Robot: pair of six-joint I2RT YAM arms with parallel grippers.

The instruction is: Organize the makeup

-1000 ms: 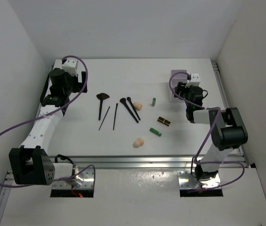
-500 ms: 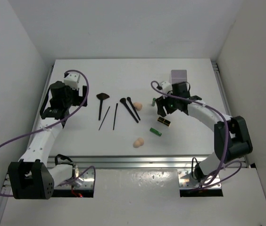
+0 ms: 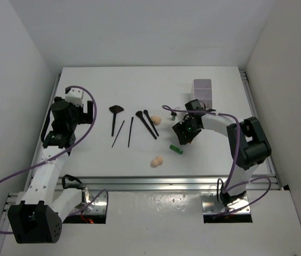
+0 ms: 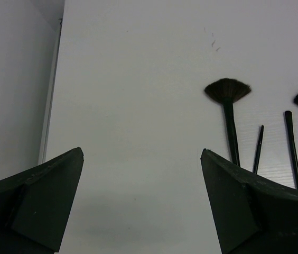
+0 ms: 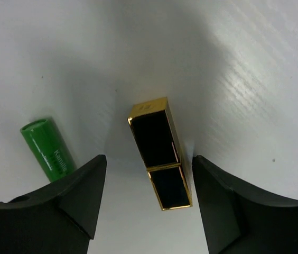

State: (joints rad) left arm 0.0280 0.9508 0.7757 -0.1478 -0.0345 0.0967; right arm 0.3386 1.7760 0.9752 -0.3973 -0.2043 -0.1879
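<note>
Lipstick (image 5: 159, 153) hidden under right tool (image 3: 184, 133) from above, green tube (image 5: 47, 149) half behind a finger (image 5: 59, 206), fan brush (image 4: 227, 92) handle end hidden

Five thin black brushes and sticks (image 3: 113, 121), two peach sponges (image 3: 157, 160), two green tubes (image 3: 176, 150). One black-gold lipstick (image 5: 159, 153), one pale box (image 3: 203, 89).

Table (image 3: 140, 85): white, matte and flat, with an aluminium rail (image 3: 156, 183) along its near edge and a glossier white ledge (image 3: 156, 224) in front of that. Enclosure: a plain white back wall (image 3: 140, 32), left wall (image 3: 12, 80) and right wall (image 3: 292, 69) stood at the table's edges. Light: it was even and diffuse, casting soft shadows and leaving a faint sheen (image 5: 244, 79) on the surface.
</note>
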